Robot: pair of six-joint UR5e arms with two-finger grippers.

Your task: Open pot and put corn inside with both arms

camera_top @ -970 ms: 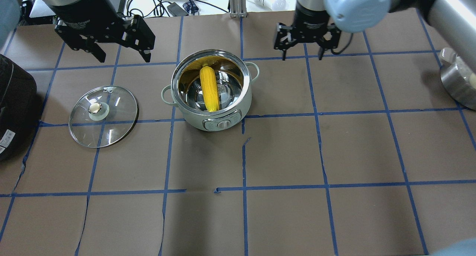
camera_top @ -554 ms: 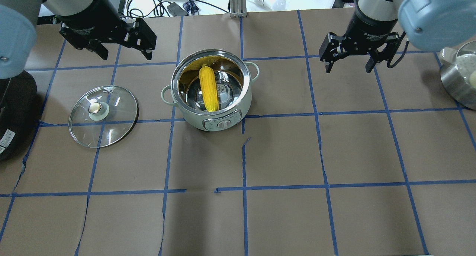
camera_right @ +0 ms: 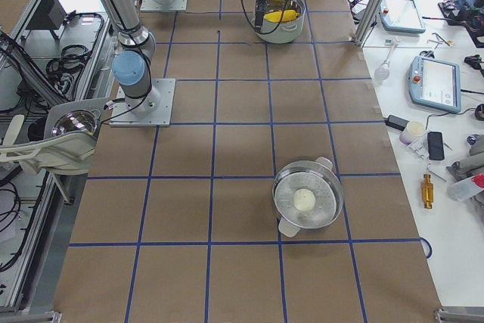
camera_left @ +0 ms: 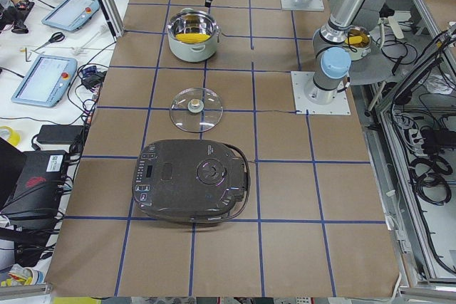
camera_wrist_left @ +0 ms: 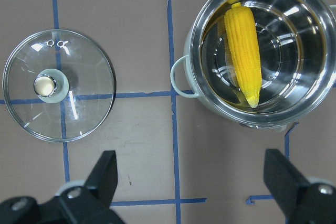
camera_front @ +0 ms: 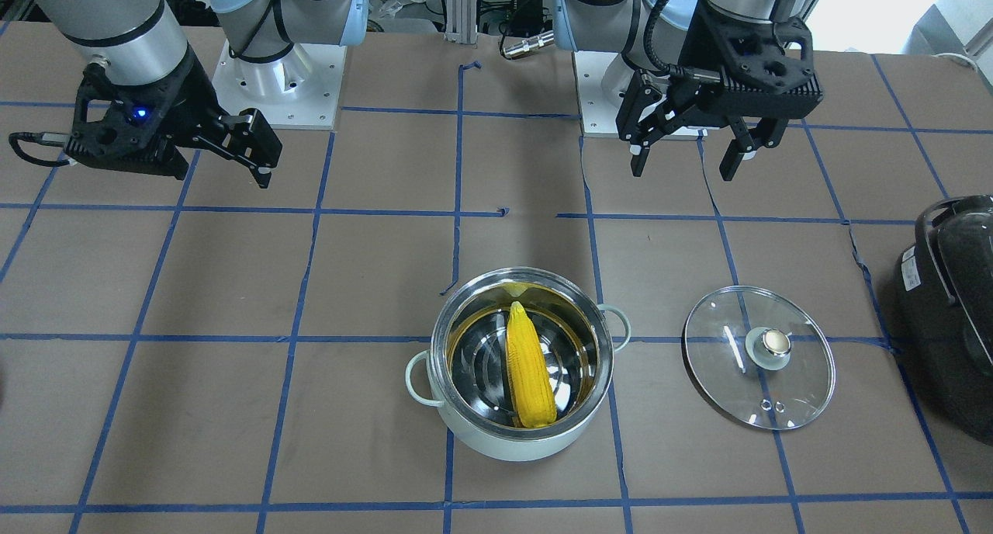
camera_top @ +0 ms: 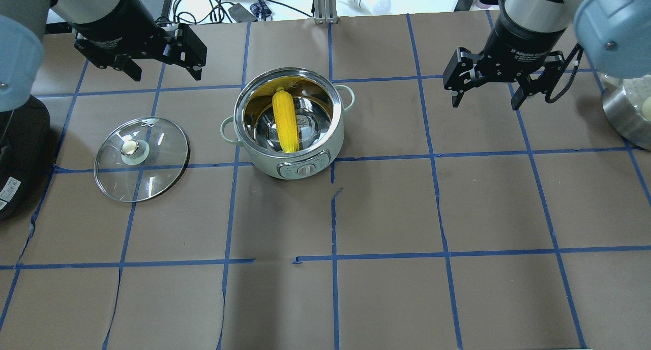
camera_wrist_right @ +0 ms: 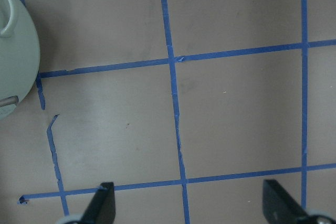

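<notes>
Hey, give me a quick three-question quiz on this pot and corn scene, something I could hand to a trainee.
1. True or false: the corn lies inside the pot.
2. The glass lid is: A) on the pot; B) lying flat, apart from the pot; C) leaning against the pot.
3. Fill in: the left gripper and the right gripper are both ____ and hold nothing.
Key: 1 true; 2 B; 3 open.
</notes>
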